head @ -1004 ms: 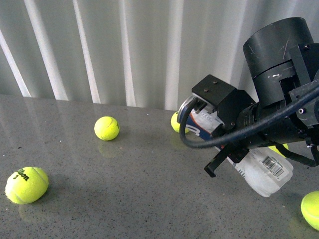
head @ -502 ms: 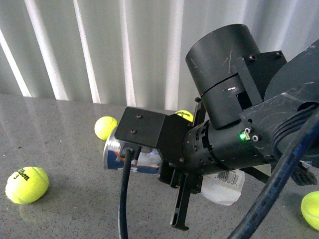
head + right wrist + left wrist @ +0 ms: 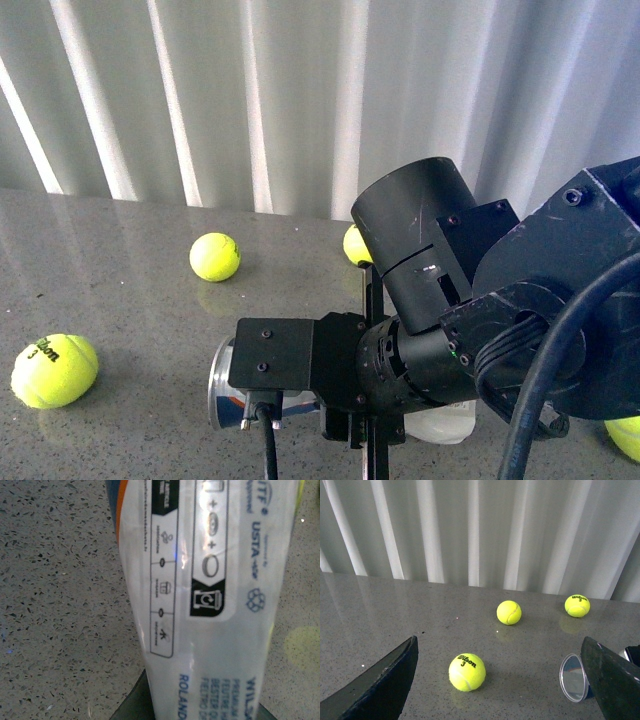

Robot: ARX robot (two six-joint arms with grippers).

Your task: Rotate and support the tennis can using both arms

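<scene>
The tennis can [image 3: 228, 392] lies about level, low over the grey table, with its metal rim to the left and its clear end [image 3: 440, 422] to the right. My right gripper [image 3: 368, 425] is shut on its middle, and the bulky black right arm hides most of it. In the right wrist view the white label [image 3: 200, 580] with an orange stripe fills the frame above a dark jaw. My left gripper [image 3: 500, 640] is open and empty. The can's rim [image 3: 572, 677] sits beyond its fingers [image 3: 612, 680]. I cannot tell whether the can touches the table.
Yellow-green tennis balls lie on the table: one at the left front [image 3: 54, 371], one further back [image 3: 214, 257], one behind the arm [image 3: 355, 245], one at the right edge [image 3: 625, 435]. A ball [image 3: 467, 672] lies beyond the left fingers. A white corrugated wall [image 3: 250, 100] stands behind.
My right arm has swung left and down with the can. The can's rim end has moved from the right of centre to the lower left, and the can is now about level.
</scene>
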